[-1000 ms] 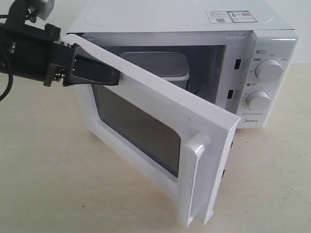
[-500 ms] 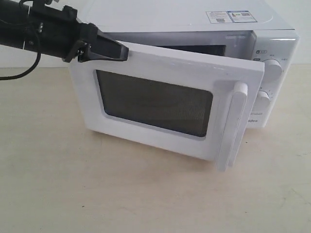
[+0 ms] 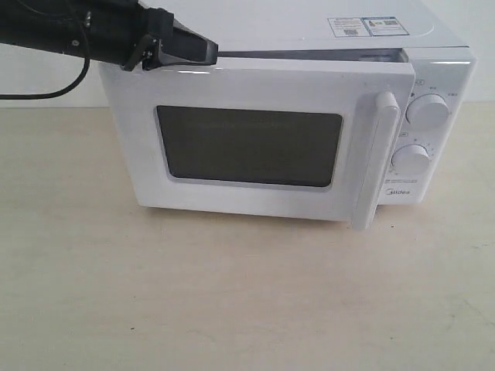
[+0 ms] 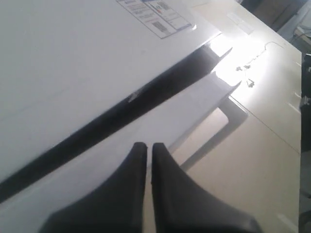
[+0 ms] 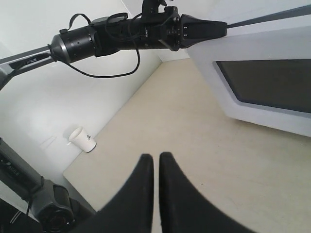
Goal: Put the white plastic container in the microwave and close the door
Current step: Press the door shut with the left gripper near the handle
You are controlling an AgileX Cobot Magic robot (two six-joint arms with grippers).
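Note:
The white microwave (image 3: pixel 309 31) stands on the table with its door (image 3: pixel 247 85) swung nearly flush against the front. A narrow dark gap (image 4: pixel 121 114) still shows between the door's upper edge and the body. The long white handle (image 3: pixel 371 162) is beside the knob panel. My left gripper (image 3: pixel 209 52) is shut, its tips (image 4: pixel 147 144) at the door's top edge near the hinge side, with nothing between them. The white plastic container is hidden behind the door. My right gripper (image 5: pixel 156 155) is shut and empty, hovering over the table in front of the microwave, outside the exterior view.
Two round knobs (image 3: pixel 428 110) (image 3: pixel 411 159) sit on the right panel. Stickers (image 3: pixel 367 25) lie on the microwave's top. A white paper cup (image 5: pixel 82 140) stands by the wall beyond the table. The beige tabletop (image 3: pixel 232 294) stretches out in front.
The door swung from wide open to nearly shut, hiding the container inside. My left gripper moved up and right along the door's top edge as it swung.

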